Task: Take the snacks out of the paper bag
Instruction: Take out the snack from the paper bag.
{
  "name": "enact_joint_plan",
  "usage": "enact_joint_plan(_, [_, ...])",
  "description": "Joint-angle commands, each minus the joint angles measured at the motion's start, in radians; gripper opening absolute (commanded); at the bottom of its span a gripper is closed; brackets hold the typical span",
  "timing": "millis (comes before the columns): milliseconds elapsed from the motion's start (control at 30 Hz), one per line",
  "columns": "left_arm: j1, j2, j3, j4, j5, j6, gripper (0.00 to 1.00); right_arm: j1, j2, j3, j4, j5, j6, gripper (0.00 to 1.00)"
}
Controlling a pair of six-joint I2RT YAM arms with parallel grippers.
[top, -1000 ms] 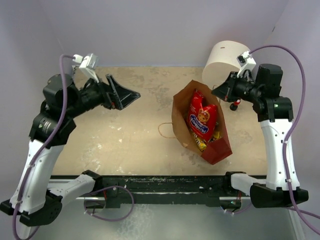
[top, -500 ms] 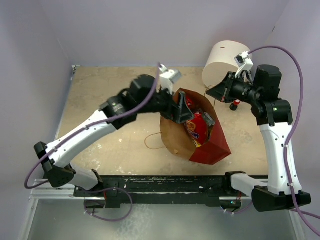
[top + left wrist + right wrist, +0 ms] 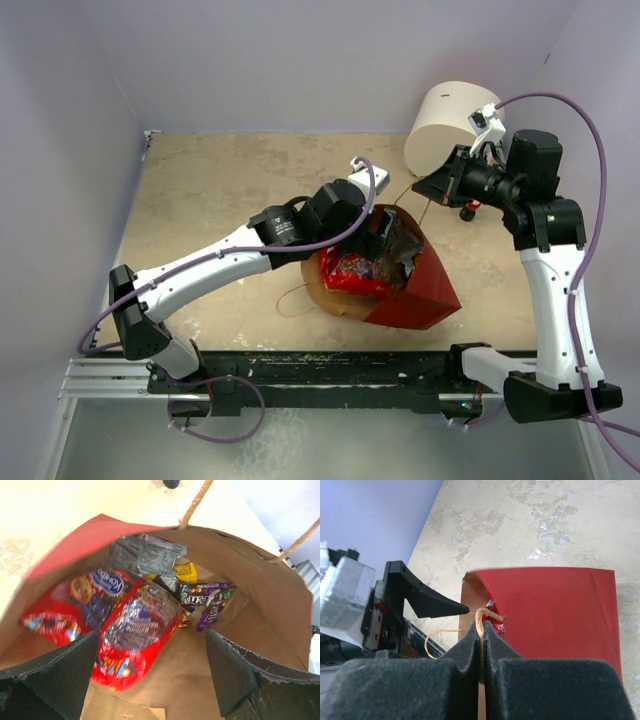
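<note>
The paper bag (image 3: 420, 298) lies tilted on the table, red-brown outside and tan inside (image 3: 260, 600). My left gripper (image 3: 392, 246) is open inside its mouth, empty (image 3: 150, 677). Just ahead of the jaws lies the large red cartoon-printed bag (image 3: 105, 625), which also shows in the top view (image 3: 350, 272). Deeper in are a crinkled silver-grey packet (image 3: 145, 555), a yellow wrapper (image 3: 185, 572) and a dark purple candy packet (image 3: 212, 604). My right gripper (image 3: 428, 190) is shut on the bag's string handle (image 3: 481, 617) and holds that edge up.
A white cylinder (image 3: 450, 125) stands at the back right, close behind my right gripper. A small red object (image 3: 468, 212) lies beside it. The bag's other string handle (image 3: 290, 297) trails loose on the table to the left. Purple walls close in the table.
My left arm has swung from the table's left side into the bag's mouth. The bag has tipped and shifted left. My right gripper has stayed near the cylinder.
</note>
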Motion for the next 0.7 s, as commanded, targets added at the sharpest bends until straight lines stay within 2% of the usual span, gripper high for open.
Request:
enact_joint_plan(0, [-0.009,-0.053,-0.051,0.004,-0.061,0.012,0.91,0.006,0.010,0.061,-0.001,0.004,-0.008,0.00])
enact_joint_plan(233, [-0.008,-0.088,-0.139,-0.043,-0.052,-0.021,0.91,0.006,0.017,0.062,-0.026,0.022,-0.033,0.00])
enact_joint_plan(400, [-0.012,-0.135,-0.235,-0.061,-0.003,-0.017,0.84,0.006,0.027,0.064,-0.028,0.021,-0.045,0.00])
enact_joint_plan(667, [-0.016,-0.067,-0.308,-0.067,0.030,0.116,0.80,0.006,0.027,0.059,-0.016,0.019,-0.050,0.00])
